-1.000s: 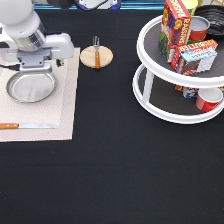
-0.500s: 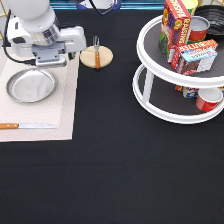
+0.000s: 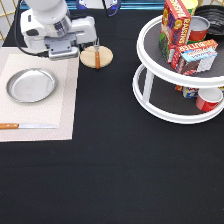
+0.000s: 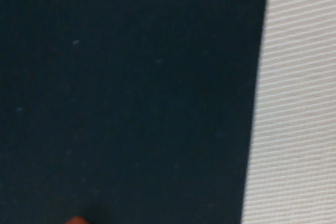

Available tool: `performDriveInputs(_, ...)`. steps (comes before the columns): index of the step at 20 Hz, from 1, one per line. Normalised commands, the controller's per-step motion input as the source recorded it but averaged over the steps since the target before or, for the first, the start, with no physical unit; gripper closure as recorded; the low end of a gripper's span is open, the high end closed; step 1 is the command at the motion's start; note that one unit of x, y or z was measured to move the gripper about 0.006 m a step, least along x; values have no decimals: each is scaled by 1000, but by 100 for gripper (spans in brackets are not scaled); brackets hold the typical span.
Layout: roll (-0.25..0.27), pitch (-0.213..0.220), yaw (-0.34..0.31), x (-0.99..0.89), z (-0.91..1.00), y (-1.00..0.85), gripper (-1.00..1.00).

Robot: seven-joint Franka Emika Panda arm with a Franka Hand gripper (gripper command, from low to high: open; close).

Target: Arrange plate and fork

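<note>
The plate [image 3: 31,85] lies flat on the pale placemat [image 3: 50,125] at the exterior view's left, with a knife [image 3: 27,126] below it on the same mat. The fork [image 3: 97,54] rests across the wooden coaster [image 3: 87,58] on the dark bench [image 3: 115,170], apart from the plate. Over the last second the claw [image 3: 62,49] has travelled from above the plate toward the exterior view's right and now hangs near the coaster. It is wide open. The plate seems placed; the fork appears untouched.
</note>
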Motion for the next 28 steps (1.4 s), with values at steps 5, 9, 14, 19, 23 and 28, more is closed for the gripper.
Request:
performDriveInputs(5,-87,-78,-57,-534,-313,675,-100)
performDriveInputs(9,-51,-59,-90,-576,-491,530,-100)
performDriveInputs(14,-61,-139,-87,-622,-351,165,-100)
performDriveInputs(19,-90,-304,-49,-567,13,0,-100)
performDriveInputs(23,-113,-361,-14,-588,-96,118,-100)
performDriveInputs(28,-119,-294,-2,-645,-12,304,-100)
